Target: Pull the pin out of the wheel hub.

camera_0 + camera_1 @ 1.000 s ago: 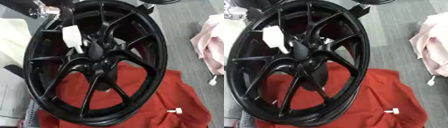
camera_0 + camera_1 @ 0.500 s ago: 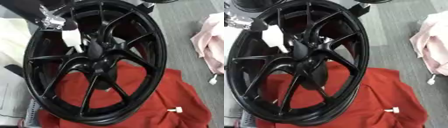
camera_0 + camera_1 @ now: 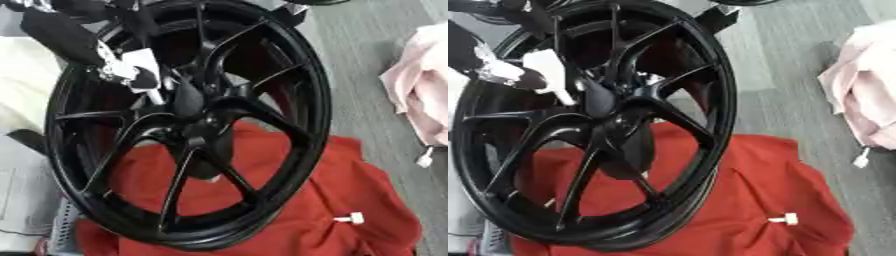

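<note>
Lying roughly flat, a black wheel hub [image 3: 188,125] fills most of the view, spreading below and to the right of the robot hand, probably so that the spoke face turns toward the arm. Beneath its lower rim, well below the robot hand, a red cloth [image 3: 332,200], likely there as padding against the grey floor [image 3: 367,55]. Far right of the robot hand, well apart from the wheel, a crumpled pink cloth [image 3: 868,95], apparently not involved.

Reaching in from the upper left, the left robot hand [image 3: 66,35], black with silver parts, close against the spokes beside a white pin [image 3: 549,70]. Fingers spread wide near the pin's wide head, touching it or nearly so; not closed on it. Pin slanting down toward the hub centre, its thin end seemingly seated among the spokes, so extraction judged not yet done.

Low and far right of the robot hand, 1 small white piece [image 3: 350,218] lying loose on the red cloth, and another white bit [image 3: 424,159] by the pink cloth. Right robot hand not visible.
</note>
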You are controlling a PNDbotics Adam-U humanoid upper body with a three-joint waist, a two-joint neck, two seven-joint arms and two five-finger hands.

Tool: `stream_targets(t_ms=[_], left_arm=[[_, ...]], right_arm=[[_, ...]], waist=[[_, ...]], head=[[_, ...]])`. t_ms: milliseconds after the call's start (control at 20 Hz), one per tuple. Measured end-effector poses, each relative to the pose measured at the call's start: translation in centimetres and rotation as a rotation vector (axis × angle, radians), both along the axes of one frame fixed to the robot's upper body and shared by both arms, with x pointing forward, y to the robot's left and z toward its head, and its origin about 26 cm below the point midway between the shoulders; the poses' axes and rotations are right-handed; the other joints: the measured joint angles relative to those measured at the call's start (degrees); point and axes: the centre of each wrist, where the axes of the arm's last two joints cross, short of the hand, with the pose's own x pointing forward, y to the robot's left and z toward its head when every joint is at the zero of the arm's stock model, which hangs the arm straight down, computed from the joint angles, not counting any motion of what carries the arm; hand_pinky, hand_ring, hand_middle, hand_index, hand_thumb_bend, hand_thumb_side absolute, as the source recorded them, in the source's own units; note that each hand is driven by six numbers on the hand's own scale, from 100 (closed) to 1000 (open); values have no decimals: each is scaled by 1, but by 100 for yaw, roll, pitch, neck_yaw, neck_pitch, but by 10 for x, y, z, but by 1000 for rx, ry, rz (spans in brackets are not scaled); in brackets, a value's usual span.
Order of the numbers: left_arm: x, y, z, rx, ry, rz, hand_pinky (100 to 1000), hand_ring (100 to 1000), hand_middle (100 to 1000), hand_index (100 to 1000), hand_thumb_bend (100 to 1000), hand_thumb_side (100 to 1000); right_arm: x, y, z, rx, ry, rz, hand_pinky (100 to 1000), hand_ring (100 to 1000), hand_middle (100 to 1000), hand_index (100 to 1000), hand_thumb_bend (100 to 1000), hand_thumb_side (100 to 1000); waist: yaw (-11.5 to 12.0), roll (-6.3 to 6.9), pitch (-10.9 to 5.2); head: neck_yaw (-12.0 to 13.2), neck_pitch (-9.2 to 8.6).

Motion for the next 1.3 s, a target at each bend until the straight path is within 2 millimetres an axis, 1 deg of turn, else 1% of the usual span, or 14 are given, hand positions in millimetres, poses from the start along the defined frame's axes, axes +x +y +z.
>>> stream_targets(t_ms=[200,450,750,800,900,1150,1300], left_arm=[[4,1,-5,10,3,16,908,870,780,899,512,575],[6,2,-8,14,1,30,907,870,782,900,497,571],[9,4,-11,22,-10,57,910,878,794,900,468,542],[10,5,-12,23,-12,63,910,878,794,901,474,546],[11,7,-12,24,-16,75,910,879,796,902,468,552],[13,10,-12,29,-28,88,911,882,805,907,461,557],[13,10,-11,33,-33,89,909,889,816,904,453,534]], right_arm=[[0,0,0,3,1,1,792,709,618,680,100,671],[1,1,-1,9,2,4,792,710,618,680,100,676],[1,1,-1,9,2,4,793,710,619,680,100,678],[1,1,-1,9,2,4,793,710,619,680,100,681],[1,1,-1,9,2,5,793,710,619,680,100,684],[1,1,-2,10,4,7,793,711,619,680,100,690],[1,2,-3,13,7,11,794,711,619,680,100,695]], waist=[[-2,-2,0],[-7,-7,2],[-15,-10,7],[-16,-11,18],[-17,-12,52],[-33,-16,78],[-35,-18,102]], head=[[15,0],[16,0],[15,-9],[11,-13],[-10,-52],[-45,-119],[-60,-162]])
